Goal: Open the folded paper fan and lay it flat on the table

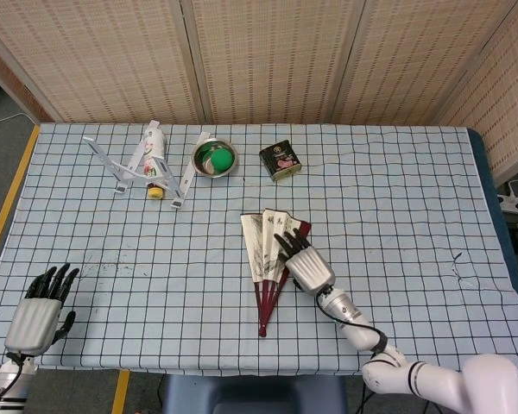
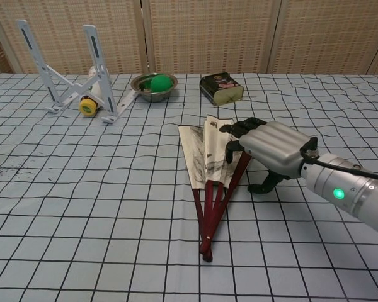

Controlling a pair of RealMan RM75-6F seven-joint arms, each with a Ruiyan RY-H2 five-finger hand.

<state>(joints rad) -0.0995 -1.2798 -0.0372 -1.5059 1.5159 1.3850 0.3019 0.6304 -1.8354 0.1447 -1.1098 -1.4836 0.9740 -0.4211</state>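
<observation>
The paper fan (image 1: 266, 248) (image 2: 208, 156) lies partly spread on the checked tablecloth, with its dark red ribs meeting at a pivot near the front. My right hand (image 1: 304, 266) (image 2: 268, 147) hovers palm down over the fan's right side. Its fingertips (image 2: 234, 131) lie over the right red guard stick and the paper's edge, while the thumb reaches down to the cloth on the right. Nothing is gripped. At the table's front left corner my left hand (image 1: 36, 315) is off the fan, fingers apart and empty. The chest view does not show it.
At the back stand a white folding stand (image 1: 125, 166) (image 2: 66, 75) with a bottle (image 1: 155, 159) in it, a metal bowl (image 1: 214, 159) (image 2: 152, 87) holding a green ball, and a dark tin (image 1: 279, 160) (image 2: 221, 88). Bare cloth surrounds the fan.
</observation>
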